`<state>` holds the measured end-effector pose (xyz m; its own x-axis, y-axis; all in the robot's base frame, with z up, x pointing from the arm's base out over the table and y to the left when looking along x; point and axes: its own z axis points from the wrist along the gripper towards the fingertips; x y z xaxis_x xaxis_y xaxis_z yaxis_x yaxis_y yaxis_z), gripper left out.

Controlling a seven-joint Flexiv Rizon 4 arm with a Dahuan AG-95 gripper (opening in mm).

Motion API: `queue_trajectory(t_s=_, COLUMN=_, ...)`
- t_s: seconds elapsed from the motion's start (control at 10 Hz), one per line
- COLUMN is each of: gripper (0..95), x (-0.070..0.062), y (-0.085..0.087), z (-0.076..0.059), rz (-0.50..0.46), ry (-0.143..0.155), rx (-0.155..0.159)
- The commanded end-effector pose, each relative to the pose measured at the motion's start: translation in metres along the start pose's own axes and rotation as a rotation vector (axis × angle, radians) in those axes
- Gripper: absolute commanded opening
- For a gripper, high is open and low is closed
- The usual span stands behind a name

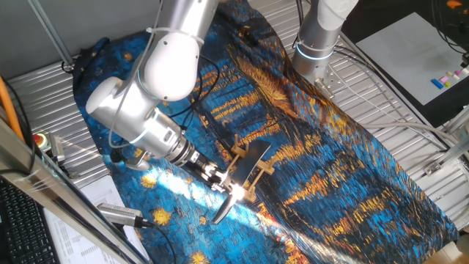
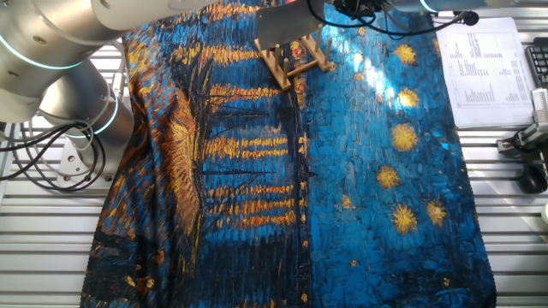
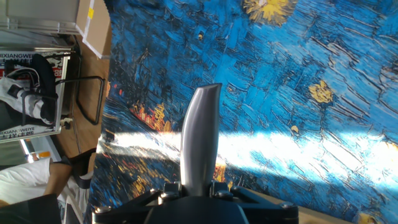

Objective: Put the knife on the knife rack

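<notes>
One fixed view: The arm (image 1: pixel 146 95) reaches down over the counter (image 1: pixel 410 95), which is covered by a blue and gold painted-pattern cloth (image 1: pixel 330 169). The end effector (image 1: pixel 220 178) is clamped on the handle of the knife (image 1: pixel 245 169). The broad dark blade rests in the knife rack (image 1: pixel 253 174), held between its pegs, and the handle end projects toward the near left. The rack stands on the cloth near the middle of the scene. A red button (image 1: pixel 39 139) sits at the left edge. A printed sheet (image 1: pixel 414 51) lies at the far right; its coloured marks are too small to read. Cables (image 1: pixel 212 81) run across the cloth behind the arm.

The other fixed view: The rack (image 2: pixel 300 58) stands at the far edge of the cloth (image 2: pixel 291 171), with the grey blade (image 2: pixel 287 26) upright in it. The end effector itself is cut off by the frame. A printed sheet (image 2: pixel 488 68) lies at the far right; the text is illegible. Dark devices (image 2: pixel 531 145) sit beside it.

Hand view: The silvery handle (image 3: pixel 199 143) runs straight out from between the fingers (image 3: pixel 166 190), which grip its base. The blade is hidden. A label at the left edge (image 3: pixel 28 59) carries writing, partly legible as "XIXIANGWE". Sunlit cloth (image 3: pixel 298 93) fills the background.
</notes>
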<state>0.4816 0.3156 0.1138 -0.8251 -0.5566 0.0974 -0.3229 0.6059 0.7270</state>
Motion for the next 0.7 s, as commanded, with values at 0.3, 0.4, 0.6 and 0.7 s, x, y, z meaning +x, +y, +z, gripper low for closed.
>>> queue_trajectory(t_s=0.3, gripper=0.0, x=-0.0004, y=-0.0007, z=0.0005, rz=0.002, ry=0.001, rx=-0.002)
queue_trajectory(t_s=0.4, gripper=0.0, x=-0.0011, y=-0.0015, z=0.0002, rz=0.002, ry=0.001, rx=-0.003)
queue_trajectory(t_s=0.6, gripper=0.0, x=-0.0025, y=-0.0028, z=-0.0003, rz=0.000, ry=0.002, rx=-0.003)
queue_trajectory(t_s=0.7, gripper=0.0, x=-0.0036, y=-0.0046, z=-0.0004, rz=-0.003, ry=0.003, rx=-0.004)
